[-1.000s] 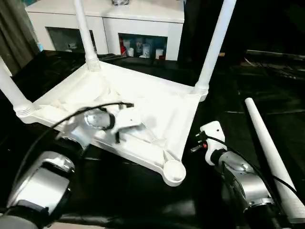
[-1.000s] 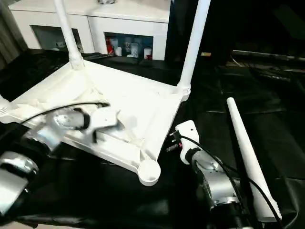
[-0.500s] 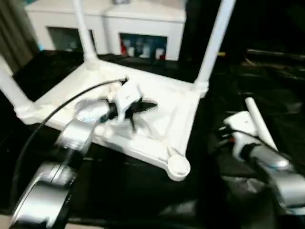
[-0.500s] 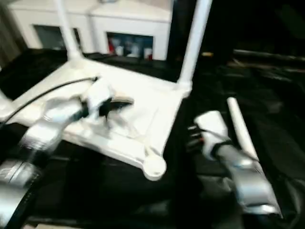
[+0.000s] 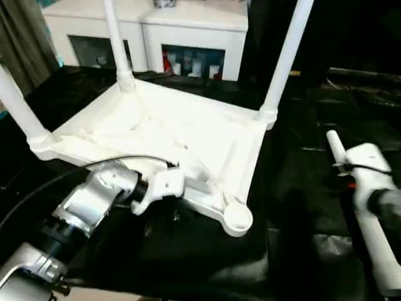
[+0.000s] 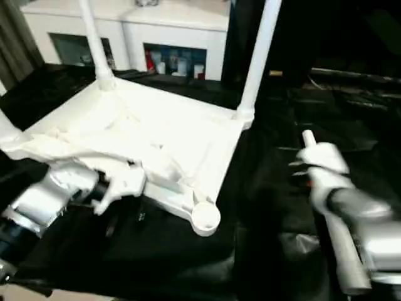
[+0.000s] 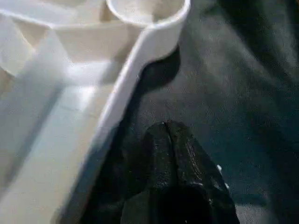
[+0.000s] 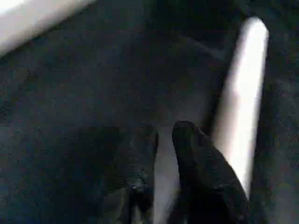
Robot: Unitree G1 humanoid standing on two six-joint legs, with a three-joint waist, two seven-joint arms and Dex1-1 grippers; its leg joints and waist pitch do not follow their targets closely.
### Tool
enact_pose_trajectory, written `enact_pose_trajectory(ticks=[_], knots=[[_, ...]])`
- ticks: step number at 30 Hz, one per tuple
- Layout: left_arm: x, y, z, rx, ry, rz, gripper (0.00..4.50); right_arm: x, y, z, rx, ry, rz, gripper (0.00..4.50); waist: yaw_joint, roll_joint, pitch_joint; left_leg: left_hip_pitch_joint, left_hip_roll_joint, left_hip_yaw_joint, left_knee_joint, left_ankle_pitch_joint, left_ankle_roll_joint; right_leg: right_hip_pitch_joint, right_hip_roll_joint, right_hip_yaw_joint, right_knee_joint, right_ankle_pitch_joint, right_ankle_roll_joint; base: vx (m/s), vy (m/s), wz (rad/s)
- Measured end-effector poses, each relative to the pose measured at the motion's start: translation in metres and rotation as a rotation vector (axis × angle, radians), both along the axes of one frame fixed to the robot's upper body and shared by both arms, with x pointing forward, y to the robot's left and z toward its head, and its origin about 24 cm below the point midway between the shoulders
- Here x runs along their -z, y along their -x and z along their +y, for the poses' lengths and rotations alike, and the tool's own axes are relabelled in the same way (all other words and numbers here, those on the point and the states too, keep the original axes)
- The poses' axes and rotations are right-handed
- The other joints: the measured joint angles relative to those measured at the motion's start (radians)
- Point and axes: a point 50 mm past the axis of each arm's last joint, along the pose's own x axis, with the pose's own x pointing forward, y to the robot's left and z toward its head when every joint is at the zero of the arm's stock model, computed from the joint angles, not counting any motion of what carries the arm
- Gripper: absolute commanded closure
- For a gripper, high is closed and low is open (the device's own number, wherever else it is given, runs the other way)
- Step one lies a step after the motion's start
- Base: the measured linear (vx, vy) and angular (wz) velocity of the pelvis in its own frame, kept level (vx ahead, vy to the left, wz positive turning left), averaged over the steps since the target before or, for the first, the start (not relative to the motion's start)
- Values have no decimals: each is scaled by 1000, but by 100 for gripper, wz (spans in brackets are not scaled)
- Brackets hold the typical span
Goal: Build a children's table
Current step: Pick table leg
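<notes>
Table top [image 5: 182, 132] lies upside down with three legs up. Left gripper [image 7: 170, 140] is pressed together; right gripper [image 8: 163, 135] is slightly apart beside loose leg [image 8: 243, 93].

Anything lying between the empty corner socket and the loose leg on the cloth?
Nothing: between the empty corner socket and the loose leg there is bare black cloth, as the left eye view shows.

Smooth white plastic table [image 5: 207, 135], black cloth [image 5: 294, 188]

Loose white leg [image 8: 243, 107] beside end effector [image 8: 164, 133]
</notes>
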Motion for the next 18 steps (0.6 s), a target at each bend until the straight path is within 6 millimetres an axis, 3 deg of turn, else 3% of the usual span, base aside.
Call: enact_pose_trajectory(ticks=[6, 11, 12, 13, 18], knots=[[3, -6, -12, -18, -13, -53, 378, -7, 8, -15, 86, 18, 66, 288, -1, 1, -1, 0, 0, 0, 0, 0, 0, 0, 1, 0, 0, 0, 0, 0, 0, 0], [6, -12, -11, -59, -28, -95, 358, -9, 17, -29, 168, 25, 154, 257, -1, 1, -1, 0, 0, 0, 1, 0, 0, 0, 1, 1, 0, 0, 0, 0, 0, 0], [5, -13, -11, -66, -28, -104, 330, -9, 20, -32, 180, 33, 181, 237, 1, 1, -1, 0, 0, 0, 1, 0, 0, 0, 1, 1, 1, 0, 0, 0, 0, 0], [5, -14, -11, -71, -28, -110, 330, -9, 22, -34, 188, 39, 195, 237, 1, 1, -1, 0, 0, 0, 1, 0, 0, 0, 1, 0, 0, 0, 0, 0, 0, 0], [7, -16, -15, -77, -24, -128, 294, 1, 32, -40, 232, 28, 277, 193, 1, 1, -1, 1, 0, 0, 2, 0, 0, 1, 1, 1, 0, 0, 0, 0, 0, 0]])
